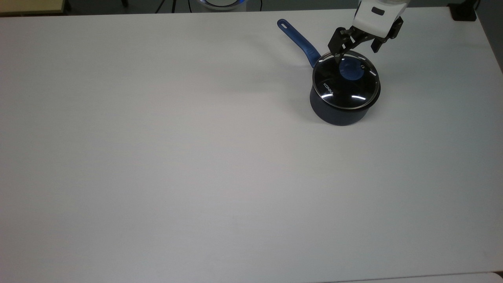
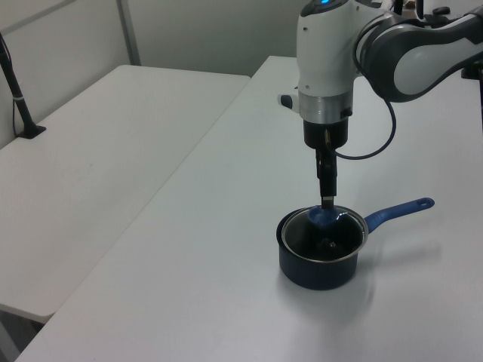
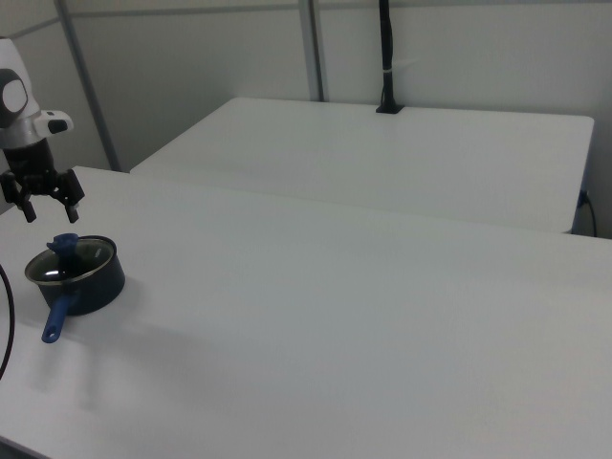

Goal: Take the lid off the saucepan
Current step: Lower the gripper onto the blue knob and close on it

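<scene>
Hovering with its fingers spread wide, the gripper (image 1: 357,50) hangs just above the lid (image 1: 346,83), which sits on the saucepan (image 1: 338,112) directly beneath it (the blue knob (image 1: 351,72) lies below the gap between the fingers). The pan's handle (image 1: 298,41) reaches away from the gripper toward the top view's left, over the white table (image 1: 165,157).

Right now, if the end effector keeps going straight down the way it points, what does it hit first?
Probably the blue knob of the glass lid on the saucepan. The end effector hangs open, pointing down, just above it. The side views suggest its fingers would straddle the knob, though depth is unclear.
</scene>
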`<state>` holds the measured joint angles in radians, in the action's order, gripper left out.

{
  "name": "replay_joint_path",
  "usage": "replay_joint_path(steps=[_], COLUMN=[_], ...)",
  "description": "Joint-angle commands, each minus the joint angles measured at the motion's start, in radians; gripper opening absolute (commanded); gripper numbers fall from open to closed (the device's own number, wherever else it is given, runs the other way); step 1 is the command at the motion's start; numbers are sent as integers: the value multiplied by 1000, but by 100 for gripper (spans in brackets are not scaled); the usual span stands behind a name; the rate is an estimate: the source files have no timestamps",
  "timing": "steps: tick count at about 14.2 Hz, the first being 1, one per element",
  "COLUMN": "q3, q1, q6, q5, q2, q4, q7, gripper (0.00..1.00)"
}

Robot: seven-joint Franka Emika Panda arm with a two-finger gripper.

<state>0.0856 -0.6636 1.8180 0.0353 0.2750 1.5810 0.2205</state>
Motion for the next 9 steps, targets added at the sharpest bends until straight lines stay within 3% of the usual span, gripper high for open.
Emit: replay_joint_path(steps=[1, 9], q3=[14, 16], q1=[-14, -13], q6=[-6, 0], q5=[18, 15], q2=[-7, -16], q4=[-7, -9], q7=[13, 10], gripper=[100, 100])
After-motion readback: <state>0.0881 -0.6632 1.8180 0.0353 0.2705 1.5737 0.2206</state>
